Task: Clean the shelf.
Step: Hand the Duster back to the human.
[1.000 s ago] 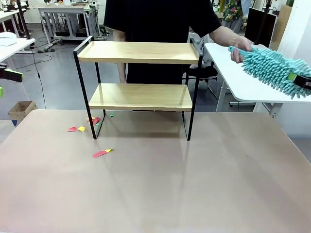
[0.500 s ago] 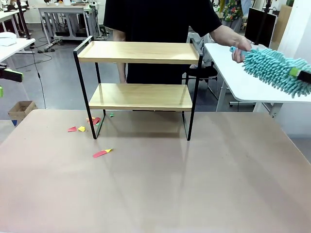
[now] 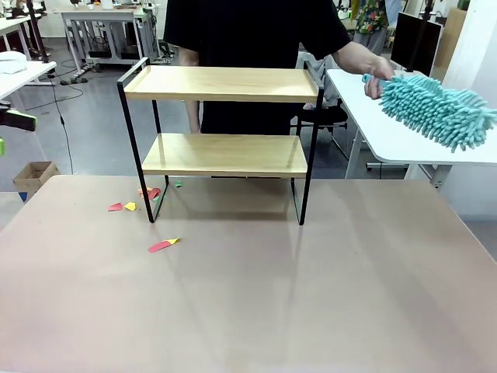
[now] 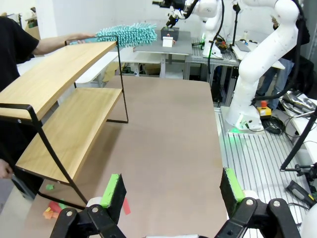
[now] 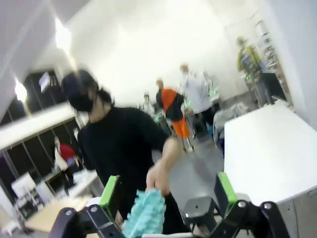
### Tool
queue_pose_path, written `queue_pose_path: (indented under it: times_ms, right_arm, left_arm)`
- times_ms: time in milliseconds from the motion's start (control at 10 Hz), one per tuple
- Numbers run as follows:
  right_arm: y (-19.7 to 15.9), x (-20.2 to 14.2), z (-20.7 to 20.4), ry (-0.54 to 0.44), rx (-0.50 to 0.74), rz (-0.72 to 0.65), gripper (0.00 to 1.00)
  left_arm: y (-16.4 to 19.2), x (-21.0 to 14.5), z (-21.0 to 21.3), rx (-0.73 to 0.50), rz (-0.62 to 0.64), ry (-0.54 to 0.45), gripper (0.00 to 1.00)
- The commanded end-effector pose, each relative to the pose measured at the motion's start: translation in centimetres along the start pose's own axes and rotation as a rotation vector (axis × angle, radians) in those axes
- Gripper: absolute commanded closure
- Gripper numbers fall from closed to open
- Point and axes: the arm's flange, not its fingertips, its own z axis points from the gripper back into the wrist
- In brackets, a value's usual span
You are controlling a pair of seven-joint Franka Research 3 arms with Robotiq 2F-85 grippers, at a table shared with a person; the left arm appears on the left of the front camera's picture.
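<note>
Wooden two-board shelf (image 3: 221,124), one teal duster (image 3: 439,111), several paper scraps (image 3: 162,245).

You had no text, label, brand, number or sign that could be read in any of these views. The small white card standing on the far grey tabletop (image 4: 169,42) in the left wrist view was too small and distant to show any print, and the right wrist view was too blurred for lettering to come through.
</note>
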Motion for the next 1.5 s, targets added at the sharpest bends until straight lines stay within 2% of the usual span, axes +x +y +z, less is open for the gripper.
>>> queue_pose_path:
  times_ms: [0,200,300,400,1400]
  right_arm:
    - [-2.6,3.1,0.7,-0.101,-0.006,-0.13,0.0]
    - [-5.0,4.4,2.3,-0.149,-0.028,-0.205,0.0]
    - [-5.5,3.9,1.9,-0.103,-0.041,-0.198,0.0]
    - [-4.1,4.8,2.9,-0.132,-0.044,-0.152,0.0]
    - [-4.1,4.8,2.9,-0.132,-0.044,-0.152,0.0]
  left_arm:
    - [-0.1,0.4,0.0,0.001,0.007,-0.027,0.0]
    - [-0.1,0.4,0.0,0.001,0.007,-0.027,0.0]
    - [-0.1,0.4,0.0,0.001,0.007,-0.027,0.0]
    - [-0.1,0.4,0.0,0.001,0.007,-0.027,0.0]
    - [-0.1,0.4,0.0,0.001,0.007,-0.027,0.0]
